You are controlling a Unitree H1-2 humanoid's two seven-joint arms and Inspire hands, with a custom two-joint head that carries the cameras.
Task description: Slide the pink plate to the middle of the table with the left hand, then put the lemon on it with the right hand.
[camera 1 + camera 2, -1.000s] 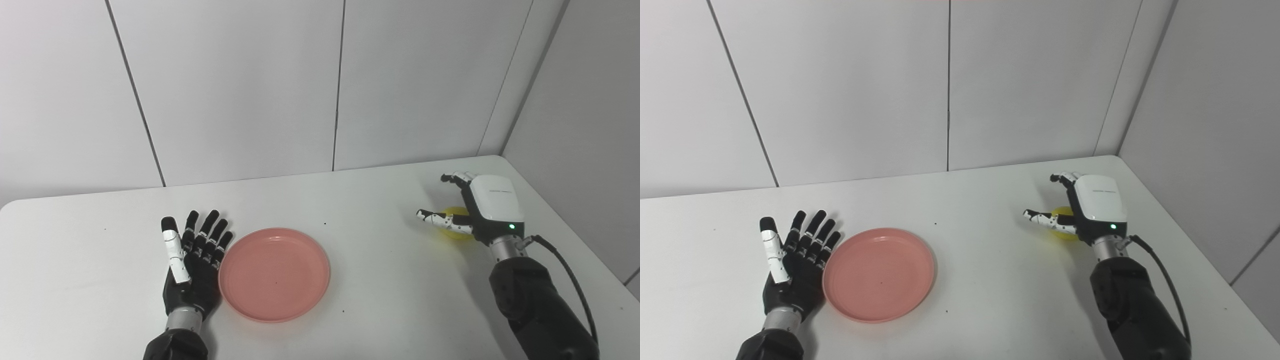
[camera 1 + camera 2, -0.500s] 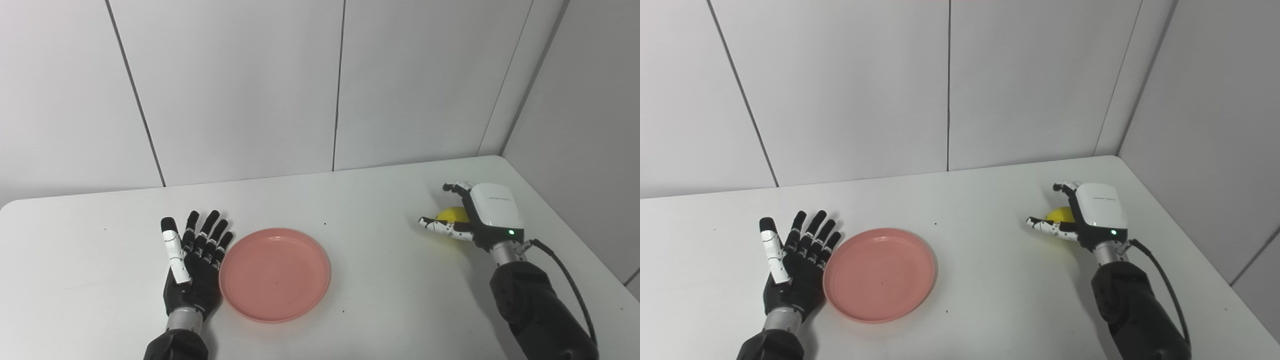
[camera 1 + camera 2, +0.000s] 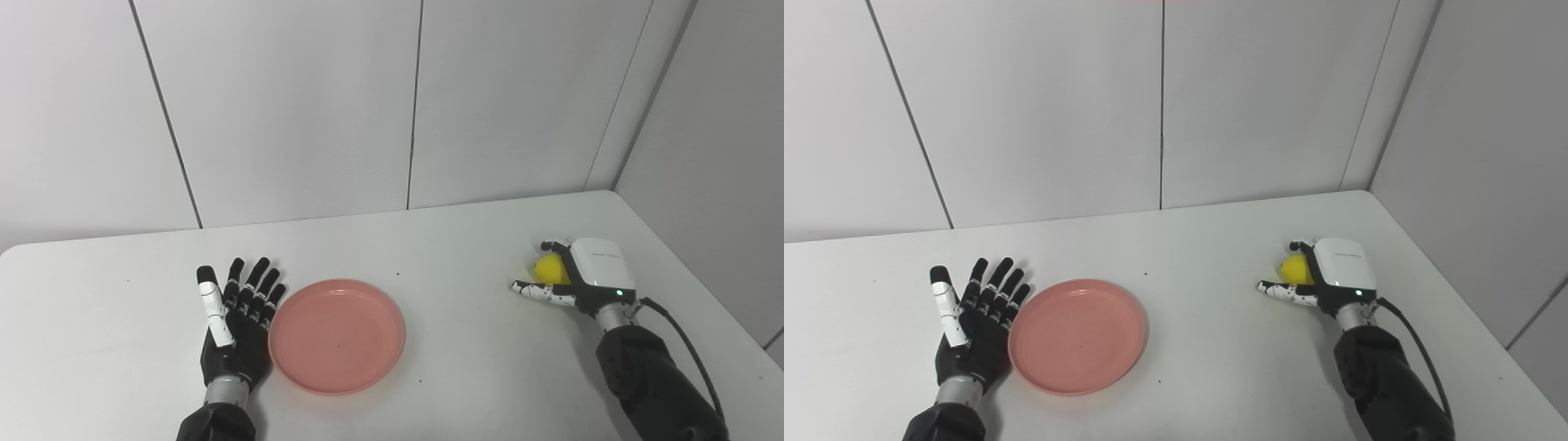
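Right hand: the right hand [image 3: 579,278] is sitting low on the tabletop [image 3: 465,257] near its right edge, with its white back turned up and its thumb reaching out toward the left along the surface.
Right hand state: its fingers are curling over the far side of the lemon while the thumb is lying on the near side; whether the grip is really closed on the fruit cannot be told, since the palm is hiding the contact.
Lemon: the lemon [image 3: 549,267] is sitting inside the hollow of the right hand, between thumb and fingers, with only its yellow top showing; whether it is resting on the tabletop or being lifted cannot be told.
Left hand: the left hand [image 3: 236,318] is lying flat, palm up, with its fingers spread and holding nothing, toward the front edge of the tabletop on the left side.
Pink plate: the pink plate [image 3: 336,334] is lying just beside the left hand, with its left rim meeting the hand's side, a little left of the tabletop's middle and well apart from the lemon.
Plate contents: the plate is showing only its bare pink inside.
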